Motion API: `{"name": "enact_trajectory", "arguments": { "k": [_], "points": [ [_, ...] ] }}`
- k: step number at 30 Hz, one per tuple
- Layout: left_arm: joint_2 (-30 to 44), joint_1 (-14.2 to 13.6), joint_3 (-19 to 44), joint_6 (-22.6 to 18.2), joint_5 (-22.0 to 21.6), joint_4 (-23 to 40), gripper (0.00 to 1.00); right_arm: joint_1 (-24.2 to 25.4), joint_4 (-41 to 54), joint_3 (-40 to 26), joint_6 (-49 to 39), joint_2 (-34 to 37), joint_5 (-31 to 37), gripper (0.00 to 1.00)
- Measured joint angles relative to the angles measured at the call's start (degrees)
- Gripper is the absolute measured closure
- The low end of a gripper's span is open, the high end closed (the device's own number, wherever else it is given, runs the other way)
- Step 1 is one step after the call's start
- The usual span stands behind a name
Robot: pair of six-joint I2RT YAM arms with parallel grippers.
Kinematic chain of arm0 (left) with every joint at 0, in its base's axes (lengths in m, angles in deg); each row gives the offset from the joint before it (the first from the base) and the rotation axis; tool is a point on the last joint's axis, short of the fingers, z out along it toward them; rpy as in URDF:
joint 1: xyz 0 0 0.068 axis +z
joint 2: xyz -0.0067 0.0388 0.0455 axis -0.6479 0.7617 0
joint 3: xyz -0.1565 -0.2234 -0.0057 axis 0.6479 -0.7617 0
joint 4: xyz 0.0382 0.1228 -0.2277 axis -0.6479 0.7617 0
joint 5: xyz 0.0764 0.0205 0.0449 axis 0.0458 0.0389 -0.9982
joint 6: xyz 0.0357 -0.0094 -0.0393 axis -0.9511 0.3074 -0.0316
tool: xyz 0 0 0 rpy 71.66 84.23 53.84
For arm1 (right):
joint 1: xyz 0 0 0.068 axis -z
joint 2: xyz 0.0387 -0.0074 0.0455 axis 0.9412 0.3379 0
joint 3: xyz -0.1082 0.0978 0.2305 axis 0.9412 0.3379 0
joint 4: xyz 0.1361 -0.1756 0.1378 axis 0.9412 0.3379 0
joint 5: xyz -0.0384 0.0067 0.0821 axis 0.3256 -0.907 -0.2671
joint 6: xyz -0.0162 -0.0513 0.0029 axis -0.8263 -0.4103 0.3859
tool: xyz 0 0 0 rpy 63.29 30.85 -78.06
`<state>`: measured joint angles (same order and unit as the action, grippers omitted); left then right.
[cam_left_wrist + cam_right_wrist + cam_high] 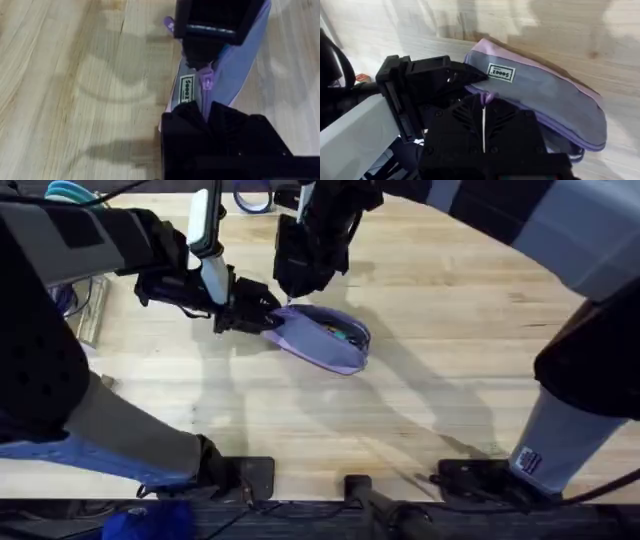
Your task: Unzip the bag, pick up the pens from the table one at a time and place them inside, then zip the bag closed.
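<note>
The lavender and grey-blue bag (325, 340) lies on the table (450, 330) near its middle. Its far-right end gapes, and a bit of a green pen (346, 333) shows inside. My left gripper (262, 317) is shut on the bag's left end, and its black fingers (187, 122) pinch the fabric beside a small label (186, 88). My right gripper (293, 298) comes down from the far side and is shut on the purple zipper pull (488, 97) at that same end. In the right wrist view the left gripper (462, 75) is clamped on the bag (545, 95).
A clear ruler-like object (90, 310) lies at the left edge. Teal loops (68, 192) and a blue loop (250, 200) sit at the far edge. Bare wood stretches to the right and toward the near side of the bag.
</note>
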<state>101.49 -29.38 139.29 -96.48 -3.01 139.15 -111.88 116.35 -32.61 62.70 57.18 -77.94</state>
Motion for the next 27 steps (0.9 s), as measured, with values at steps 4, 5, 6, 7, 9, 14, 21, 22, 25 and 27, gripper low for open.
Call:
{"name": "enact_trajectory", "arguments": {
  "k": [4,5,6,7,9,14,21,22,25,27],
  "points": [
    [0.0,0.0,0.0,0.0,0.0,0.0,0.959,0.0,0.1,0.0,0.0,0.0,0.0,0.971],
    [0.0,0.0,0.0,0.0,0.0,0.0,0.959,0.0,0.2,0.0,0.0,0.0,0.0,0.971],
    [0.0,0.0,0.0,0.0,0.0,0.0,0.959,0.0,0.3,0.0,0.0,0.0,0.0,0.971],
    [0.0,0.0,0.0,0.0,0.0,0.0,0.960,0.0,0.4,0.0,-0.2,0.0,0.0,0.971],
    [0.0,0.0,0.0,0.0,0.0,0.0,0.959,0.0,0.8,0.0,-0.8,0.0,0.2,0.971],
    [0.0,0.0,0.0,0.0,0.0,0.0,0.959,0.0,4.8,0.0,-2.2,0.0,2.8,0.970],
    [0.0,0.0,0.0,0.0,0.0,0.0,0.959,-0.2,8.5,-0.2,-5.7,0.0,5.9,0.969],
    [0.0,0.0,0.0,0.0,0.0,0.0,0.959,-0.2,9.2,-0.3,-6.1,0.0,6.5,0.969],
    [0.0,0.0,0.0,0.0,0.0,0.0,0.959,-0.2,11.5,-0.4,-7.5,0.0,8.0,0.969],
    [0.0,0.0,0.0,0.0,0.0,0.0,0.959,-0.2,12.9,-0.4,-8.4,0.0,9.1,0.969]
  ]
}}
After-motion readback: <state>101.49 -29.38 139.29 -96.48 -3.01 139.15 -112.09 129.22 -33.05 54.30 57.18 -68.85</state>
